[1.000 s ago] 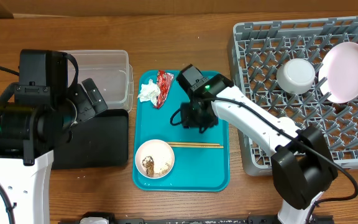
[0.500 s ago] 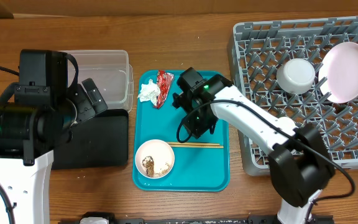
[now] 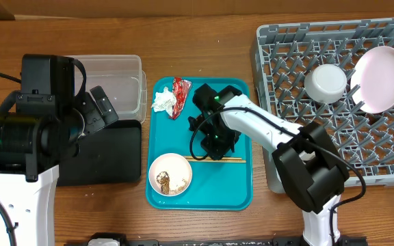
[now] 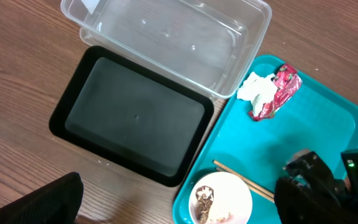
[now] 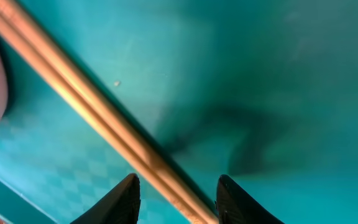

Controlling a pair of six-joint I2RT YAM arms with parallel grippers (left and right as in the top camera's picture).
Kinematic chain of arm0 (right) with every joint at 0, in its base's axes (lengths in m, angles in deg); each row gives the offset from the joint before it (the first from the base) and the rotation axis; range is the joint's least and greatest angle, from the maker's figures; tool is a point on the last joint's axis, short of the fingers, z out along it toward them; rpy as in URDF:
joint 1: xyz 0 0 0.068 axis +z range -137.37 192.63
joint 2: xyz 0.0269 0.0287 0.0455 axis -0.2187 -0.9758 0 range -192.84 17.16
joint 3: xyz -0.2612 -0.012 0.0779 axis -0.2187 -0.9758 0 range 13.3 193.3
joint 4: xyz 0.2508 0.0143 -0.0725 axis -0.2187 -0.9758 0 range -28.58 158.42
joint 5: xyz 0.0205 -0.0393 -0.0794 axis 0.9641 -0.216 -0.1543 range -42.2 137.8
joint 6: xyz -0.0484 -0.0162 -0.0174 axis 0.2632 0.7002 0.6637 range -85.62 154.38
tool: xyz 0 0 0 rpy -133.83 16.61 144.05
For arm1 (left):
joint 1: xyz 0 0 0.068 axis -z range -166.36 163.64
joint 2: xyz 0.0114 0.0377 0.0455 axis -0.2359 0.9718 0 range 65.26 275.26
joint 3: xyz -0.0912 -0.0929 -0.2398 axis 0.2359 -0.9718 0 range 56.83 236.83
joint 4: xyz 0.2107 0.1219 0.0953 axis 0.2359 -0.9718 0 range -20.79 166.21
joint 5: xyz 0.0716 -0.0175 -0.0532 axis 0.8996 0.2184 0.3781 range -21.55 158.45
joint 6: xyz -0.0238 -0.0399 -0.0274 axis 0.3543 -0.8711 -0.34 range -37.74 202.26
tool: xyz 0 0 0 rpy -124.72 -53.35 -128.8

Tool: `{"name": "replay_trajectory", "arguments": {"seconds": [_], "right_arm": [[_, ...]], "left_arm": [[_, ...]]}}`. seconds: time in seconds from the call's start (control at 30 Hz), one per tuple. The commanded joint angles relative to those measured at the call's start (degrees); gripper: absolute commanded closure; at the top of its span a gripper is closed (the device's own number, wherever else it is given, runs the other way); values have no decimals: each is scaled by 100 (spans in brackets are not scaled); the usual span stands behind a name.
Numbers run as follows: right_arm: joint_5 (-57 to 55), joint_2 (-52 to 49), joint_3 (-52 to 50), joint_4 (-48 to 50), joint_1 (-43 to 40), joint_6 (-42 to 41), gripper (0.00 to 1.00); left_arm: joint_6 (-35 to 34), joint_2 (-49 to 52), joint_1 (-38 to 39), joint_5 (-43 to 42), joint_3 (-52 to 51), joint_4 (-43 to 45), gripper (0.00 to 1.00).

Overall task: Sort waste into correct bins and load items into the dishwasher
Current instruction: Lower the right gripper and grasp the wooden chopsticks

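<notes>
since a second ago the right gripper (image 3: 211,145) has been moved down the teal tray (image 3: 239,193), away from the red wrapper (image 3: 180,94), and is now set over the chopsticks (image 3: 219,160). its fingers (image 5: 127,198) are held apart, with the two chopsticks passing between them and not clamped. the white tissue (image 3: 161,101) is seen touching the wrapper at the tray's far end. food scraps (image 3: 171,182) are held in a bowl (image 3: 169,166) just beside the chopsticks. the left gripper (image 3: 103,109) is kept over the clear tub (image 3: 118,72) and black tray (image 3: 111,160) on the tabletop (image 3: 204,41), its fingers wide apart and empty. a second bowl (image 3: 325,83) and the plate (image 3: 382,76) are seen in the dish rack (image 3: 279,174).
</notes>
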Motion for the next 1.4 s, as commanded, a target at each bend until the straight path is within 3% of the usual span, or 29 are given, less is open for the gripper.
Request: {"name": "replay_trajectory", "arguments": {"seconds": [0.0, 0.53, 0.83, 0.97, 1.07, 1.2, 1.37], "right_arm": [[59, -46, -4, 28, 118, 131, 58], [-728, -46, -505, 748, 125, 63, 68], [-1360, -46, -505, 1200, 125, 0, 66], [-1220, -46, -507, 1012, 129, 31, 66], [-621, -46, -505, 734, 129, 577, 66], [-962, -46, -507, 813, 122, 155, 63], [-1204, -44, -398, 632, 122, 273, 59]], "left_arm": [[-55, 22, -24, 79, 39, 11, 0], [-55, 22, -24, 79, 39, 11, 0], [-55, 24, -24, 79, 39, 11, 0], [-55, 22, -24, 79, 39, 11, 0], [-55, 24, -24, 79, 39, 11, 0], [-55, 24, -24, 79, 39, 11, 0], [-55, 24, -24, 79, 39, 13, 0]]}}
